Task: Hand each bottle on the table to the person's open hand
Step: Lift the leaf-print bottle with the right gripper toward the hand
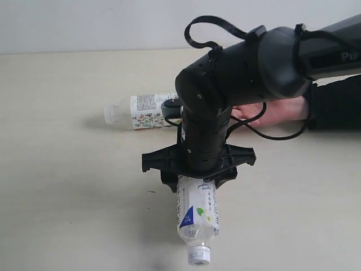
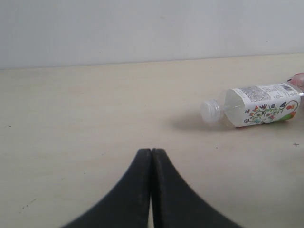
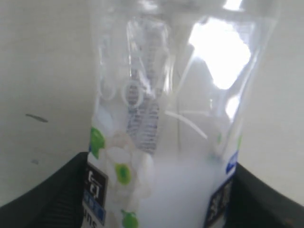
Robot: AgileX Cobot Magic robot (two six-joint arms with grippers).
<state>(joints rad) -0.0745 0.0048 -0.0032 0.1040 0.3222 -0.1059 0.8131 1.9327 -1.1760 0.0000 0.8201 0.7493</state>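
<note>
- Green-label bottle (image 1: 197, 217) sits in the right tool (image 1: 197, 179), with its white cap end sticking out towards the near edge of the desk (image 1: 67, 186). Can't tell whether it touches the desk.
- Only the right wrist view shows the grip up close: bottle (image 3: 175, 142) wedged between both black fingers (image 3: 52, 194), jaws spread to body width and clamped on the labelled part.
- Floral bottle (image 1: 144, 111) lies on its side further back, cap pointing left and well apart from the right tool. The arm covers its base end.
- Left wrist view shows most of that bottle (image 2: 263, 105). It also shows the left tool (image 2: 151, 156), which is out of the exterior view, pressed fully closed and holding nothing.
- Person's open hand (image 1: 276, 110) rests behind the arm on the right and is seen in the exterior view only.
</note>
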